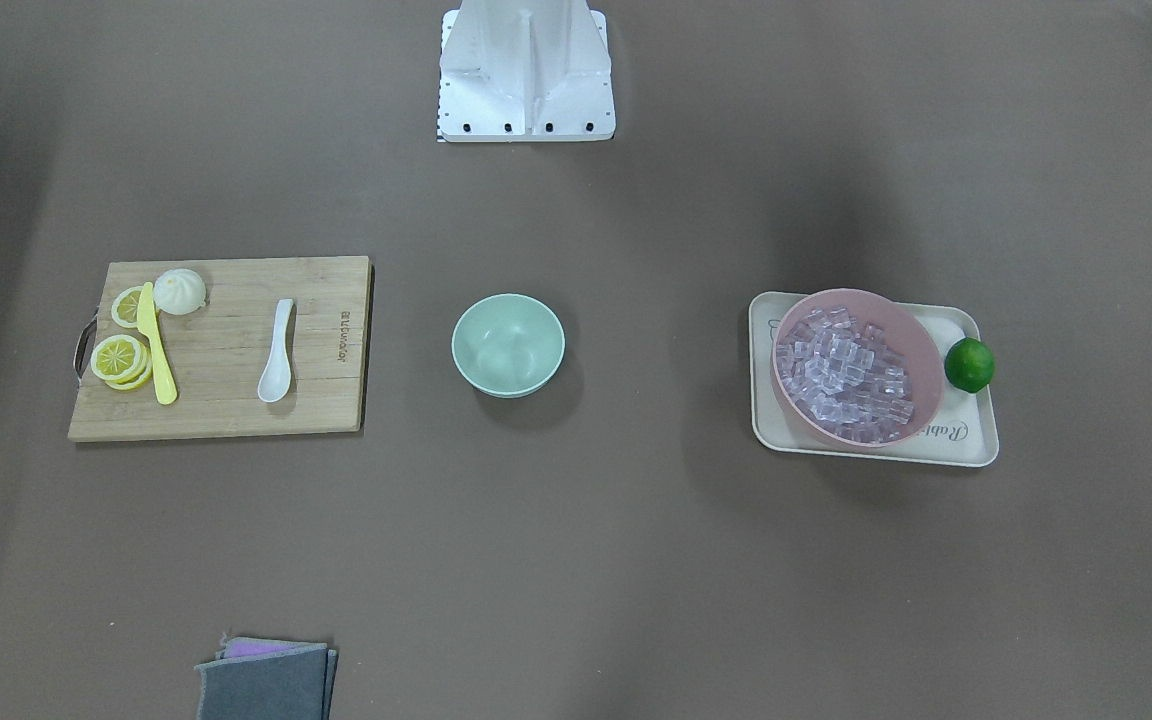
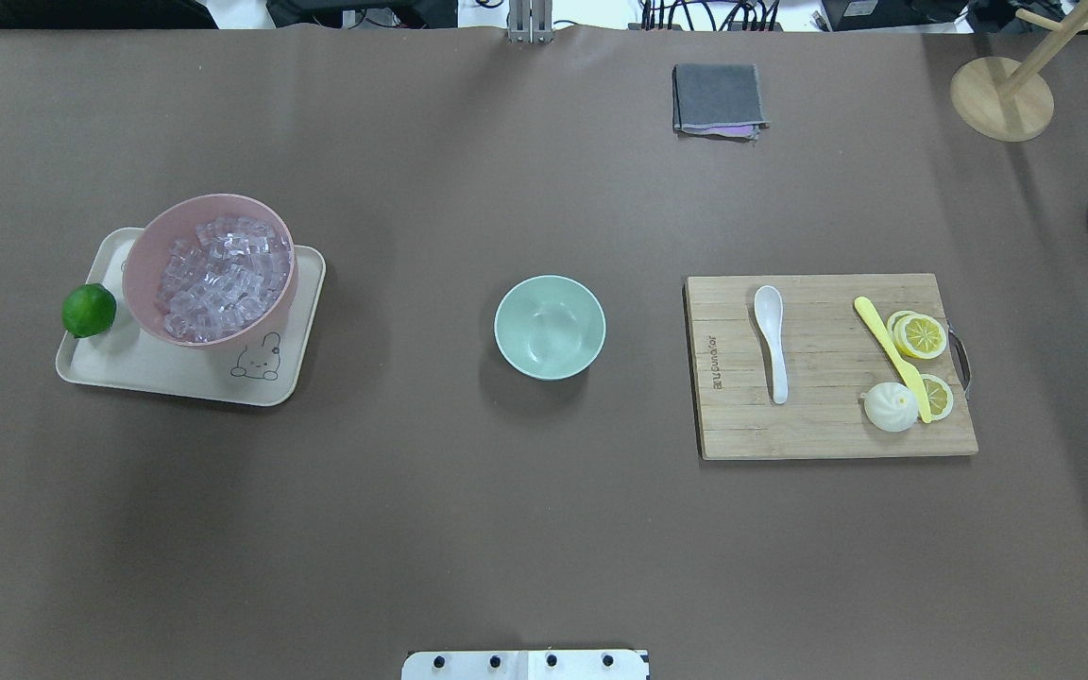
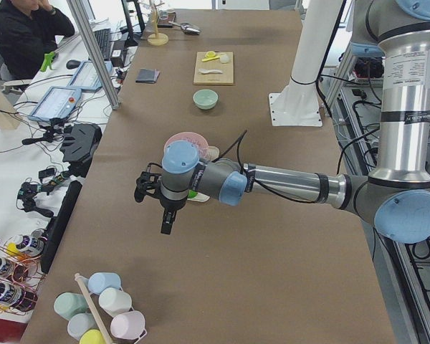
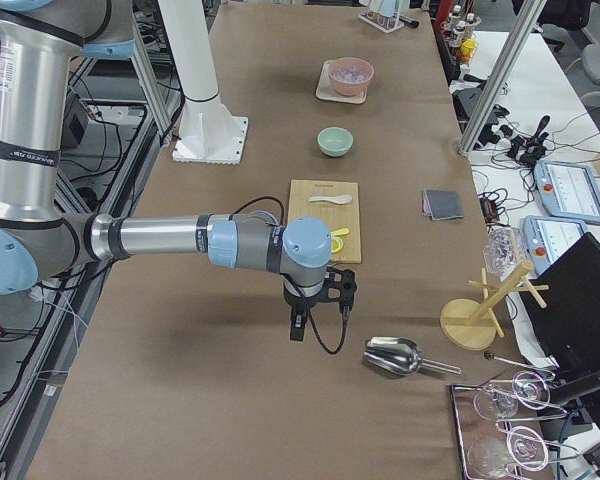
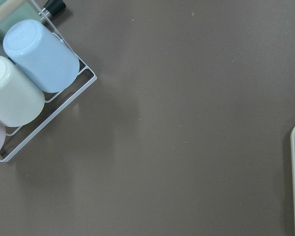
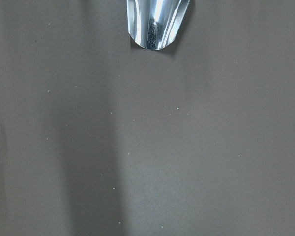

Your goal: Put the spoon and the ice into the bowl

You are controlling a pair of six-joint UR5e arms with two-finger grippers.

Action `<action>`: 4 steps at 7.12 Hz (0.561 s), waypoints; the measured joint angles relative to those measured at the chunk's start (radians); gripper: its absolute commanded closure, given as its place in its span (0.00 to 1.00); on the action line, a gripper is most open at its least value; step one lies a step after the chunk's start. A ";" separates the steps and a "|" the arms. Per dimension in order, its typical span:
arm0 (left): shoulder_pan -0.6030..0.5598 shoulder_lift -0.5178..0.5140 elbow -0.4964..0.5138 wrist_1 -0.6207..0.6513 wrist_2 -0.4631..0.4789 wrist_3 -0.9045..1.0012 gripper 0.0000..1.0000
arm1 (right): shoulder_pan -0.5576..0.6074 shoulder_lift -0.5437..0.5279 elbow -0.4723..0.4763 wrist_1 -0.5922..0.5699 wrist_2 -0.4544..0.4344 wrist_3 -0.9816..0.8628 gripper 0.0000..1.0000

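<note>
The white spoon (image 1: 277, 352) lies on a wooden cutting board (image 1: 226, 405), also in the overhead view (image 2: 771, 342). The empty mint-green bowl (image 1: 507, 344) stands mid-table (image 2: 550, 327). The ice (image 1: 844, 375) is heaped in a pink bowl (image 2: 143, 255) on a cream tray (image 2: 176, 378). My left gripper (image 3: 140, 190) shows only in the exterior left view, beyond the tray near the table's end; I cannot tell its state. My right gripper (image 4: 342, 290) shows only in the exterior right view, past the board near a metal scoop (image 4: 395, 355); I cannot tell its state.
A yellow knife (image 2: 892, 357), lemon slices (image 2: 920, 335) and a white bun (image 2: 889, 408) share the board. A lime (image 2: 89, 310) sits on the tray. A folded grey cloth (image 2: 719, 99), a wooden stand (image 2: 1002, 94) and a cup rack (image 5: 24, 83) are near the edges.
</note>
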 measured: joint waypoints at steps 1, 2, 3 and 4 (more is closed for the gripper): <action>0.027 -0.025 -0.012 -0.018 -0.016 -0.003 0.02 | -0.001 0.006 -0.002 -0.001 0.000 0.001 0.00; 0.047 -0.047 -0.027 -0.052 -0.022 -0.036 0.02 | -0.003 0.014 -0.003 -0.001 0.000 0.000 0.00; 0.063 -0.076 -0.036 -0.082 -0.026 -0.102 0.02 | -0.006 0.024 0.000 0.000 0.000 -0.002 0.00; 0.092 -0.113 -0.038 -0.097 -0.026 -0.170 0.02 | -0.008 0.040 0.008 0.000 0.007 -0.007 0.00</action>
